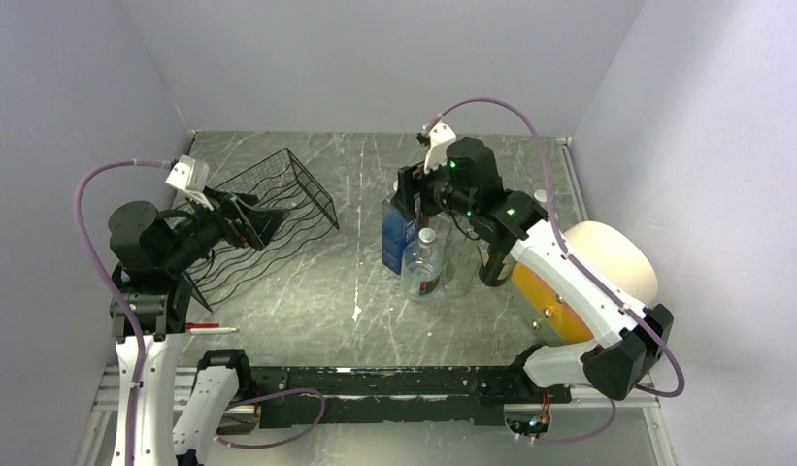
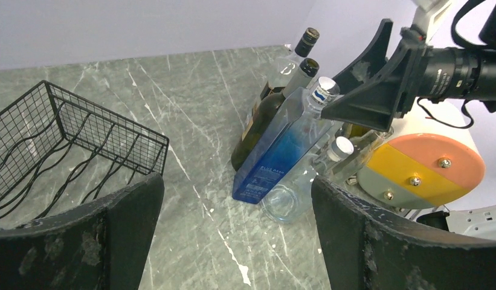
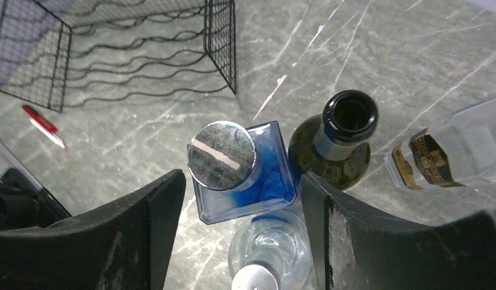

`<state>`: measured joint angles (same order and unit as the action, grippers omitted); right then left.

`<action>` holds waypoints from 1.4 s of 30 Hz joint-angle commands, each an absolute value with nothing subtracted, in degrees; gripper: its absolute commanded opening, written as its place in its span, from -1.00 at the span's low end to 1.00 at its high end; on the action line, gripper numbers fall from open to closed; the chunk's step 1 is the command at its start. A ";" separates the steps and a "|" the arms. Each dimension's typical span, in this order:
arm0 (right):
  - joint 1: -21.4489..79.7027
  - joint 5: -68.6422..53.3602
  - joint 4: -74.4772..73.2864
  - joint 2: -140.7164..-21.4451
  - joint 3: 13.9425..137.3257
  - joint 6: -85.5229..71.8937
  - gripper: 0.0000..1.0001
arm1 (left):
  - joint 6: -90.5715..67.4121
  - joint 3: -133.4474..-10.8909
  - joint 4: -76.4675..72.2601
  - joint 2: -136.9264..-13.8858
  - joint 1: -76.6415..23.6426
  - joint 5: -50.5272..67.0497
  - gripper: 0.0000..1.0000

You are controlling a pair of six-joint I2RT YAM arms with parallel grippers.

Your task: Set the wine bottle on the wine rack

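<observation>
Right wrist view: the wine bottle (image 3: pixel 347 130), dark green with an open mouth, stands upright on the table (image 3: pixel 384 54) in a tight cluster of bottles.
Neighbours: a blue bottle (image 3: pixel 266 181) sits just beside it at 9 o'clock, a labelled clear bottle (image 3: pixel 438 151) at 3 o'clock and a second clear bottle (image 3: pixel 266 257) at about 7 o'clock.
Right gripper (image 3: pixel 239 178): the jaws are spread and hold nothing. They straddle the blue bottle's silver cap, and the wine bottle stands just outside the finger at 3 o'clock.
Wine rack (image 1: pixel 297 194): seen from the top camera, it lies well apart from the cluster at 9 o'clock. No bottle rests in its cradles.
Left gripper (image 2: pixel 237 180): it is spread and empty and hovers over the near end of the rack, facing the bottles.
Wrong pick: the jaws are centred on the blue bottle, so closing here would likely take it instead of the wine bottle.
Knock-over: the bottles are crowded, so a sideways shift toward 3 o'clock could push a finger into the wine bottle's neck and topple it or a neighbour.
Slip: a pinch on the smooth glass neck may let the heavy bottle swing or drop on the way to the rack.
Stray item: a red pen (image 3: pixel 43 124) lies at 7 o'clock of the rack, off the carry path.
</observation>
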<state>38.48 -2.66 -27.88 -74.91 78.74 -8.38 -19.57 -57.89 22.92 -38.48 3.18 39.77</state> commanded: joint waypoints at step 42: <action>41.44 -8.74 -7.09 -75.87 76.45 -2.18 -0.53 | -24.64 -44.70 3.38 -38.38 1.80 39.40 0.85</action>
<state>40.77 -6.94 -20.10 -78.08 71.99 3.09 -21.76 -47.18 12.47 -39.59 2.13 39.68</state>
